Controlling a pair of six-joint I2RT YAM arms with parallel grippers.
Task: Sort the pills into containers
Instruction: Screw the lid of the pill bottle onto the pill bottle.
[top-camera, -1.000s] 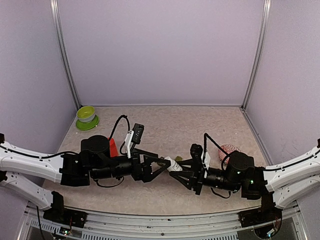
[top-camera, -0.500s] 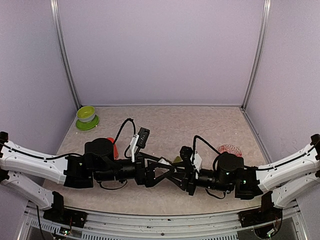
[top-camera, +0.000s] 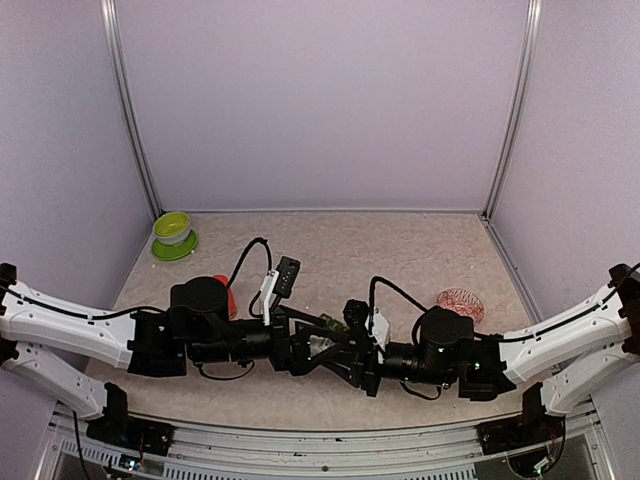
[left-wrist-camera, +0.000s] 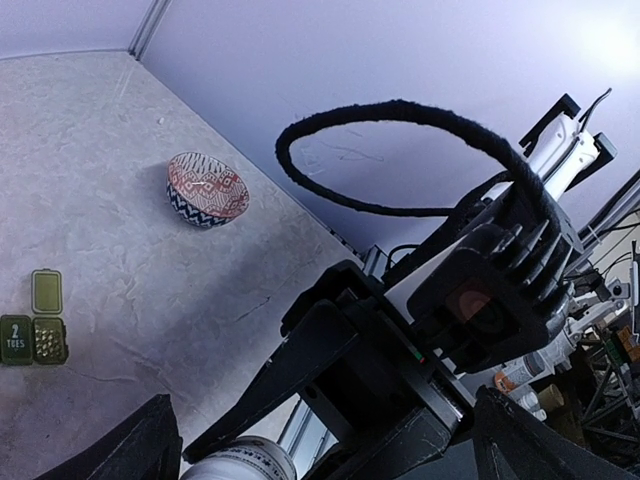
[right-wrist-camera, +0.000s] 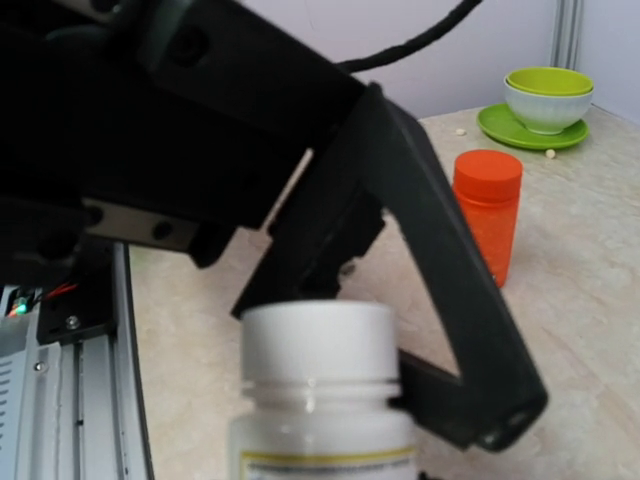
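My right gripper (top-camera: 352, 345) is shut on a white pill bottle (right-wrist-camera: 320, 400), which fills the bottom of the right wrist view; its own fingers are hidden under the bottle. Facing it mid-table, my left gripper (top-camera: 322, 340) stands wide open, with its black fingers (right-wrist-camera: 470, 330) on either side of the bottle's white cap (left-wrist-camera: 240, 462). The containers (left-wrist-camera: 33, 325), small dark green joined boxes, lie on the table at the left of the left wrist view. One box holds pale pills (left-wrist-camera: 47, 342). In the top view the arms partly hide the containers.
An orange bottle (right-wrist-camera: 488, 225) stands behind the left gripper. A lime-green bowl (top-camera: 172, 227) on a green saucer sits at the back left, with loose pills (right-wrist-camera: 550, 153) beside it. A patterned bowl (top-camera: 459, 300) is at the right. Purple walls close off three sides.
My right arm has moved left with the white bottle, bringing its cap in between the left gripper's open fingers. The left arm shifted slightly right, then held still.
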